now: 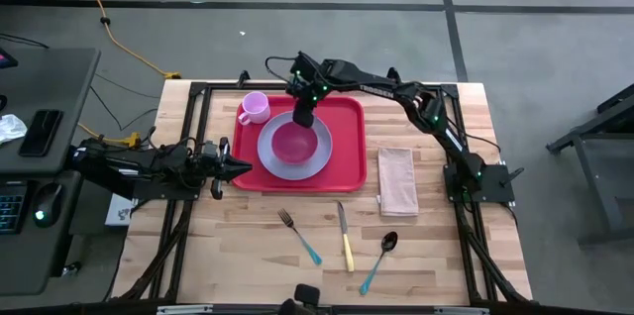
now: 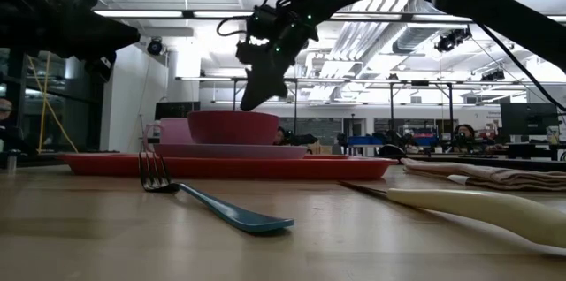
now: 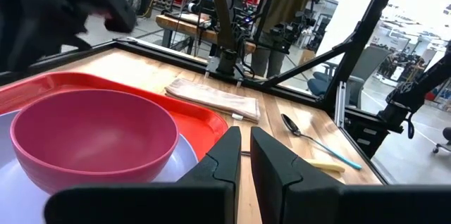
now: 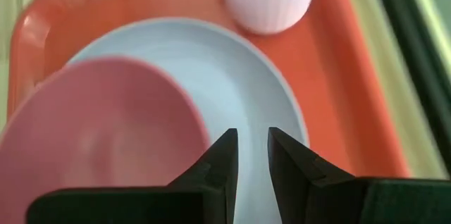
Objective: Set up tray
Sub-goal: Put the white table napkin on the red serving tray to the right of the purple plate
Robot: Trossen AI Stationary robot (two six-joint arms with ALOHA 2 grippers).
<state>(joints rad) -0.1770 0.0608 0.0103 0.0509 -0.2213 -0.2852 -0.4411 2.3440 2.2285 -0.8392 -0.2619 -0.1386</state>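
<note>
The red tray (image 1: 349, 147) lies on the far half of the table. On it rests a lavender plate (image 1: 265, 153) with a pink bowl (image 1: 294, 143) standing in it, and a pink cup (image 1: 254, 107) stands at the tray's far left corner. My right gripper (image 1: 304, 117) hangs slanting down just above the bowl's far rim (image 2: 250, 111); its fingers are a narrow gap apart with nothing between them (image 4: 252, 139). My left gripper (image 1: 243, 166) waits level at the tray's left edge, its fingers slightly apart and holding nothing (image 3: 244, 136).
A folded beige napkin (image 1: 397, 180) lies right of the tray. Nearer the front lie a fork (image 1: 298, 235), a knife (image 1: 345, 236) and a spoon (image 1: 380, 259) with teal or cream handles. Black frame rails run along the table's edges.
</note>
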